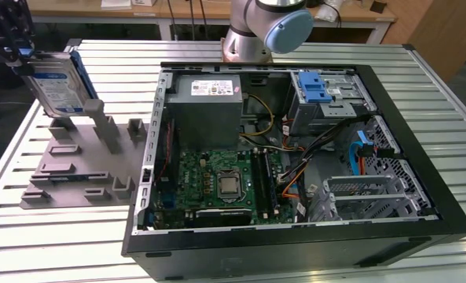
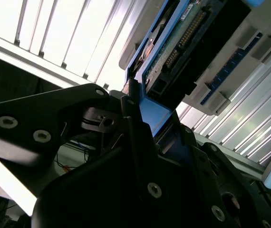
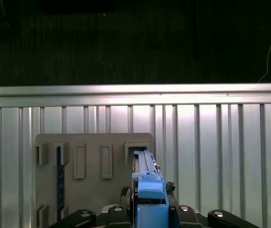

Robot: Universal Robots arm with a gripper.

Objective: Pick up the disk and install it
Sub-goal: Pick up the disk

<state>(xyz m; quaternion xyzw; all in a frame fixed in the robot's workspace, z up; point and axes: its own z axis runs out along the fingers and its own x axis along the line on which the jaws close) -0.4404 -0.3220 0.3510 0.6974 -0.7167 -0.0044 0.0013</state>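
The disk (image 1: 58,87), a silver hard drive with a white-and-blue label in a blue carrier, hangs on edge at the exterior view's left, just above the grey fixture plate (image 1: 75,171). My gripper (image 1: 27,58) is shut on its upper end. In the first wrist view the carrier's blue edge (image 3: 148,187) sticks out from between the fingers, over the fixture plate (image 3: 92,142). The second wrist view shows the disk's green circuit-board side (image 2: 176,45) and blue carrier (image 2: 150,113) clamped in the black gripper body.
An open computer case (image 1: 296,236) lies to the exterior view's right of the fixture. Inside it are a grey power-supply box (image 1: 205,112), a motherboard (image 1: 217,183), a drive bay with a blue latch (image 1: 319,88) and cables. The arm's base (image 1: 264,29) stands behind the case on a slatted metal table (image 1: 60,247).
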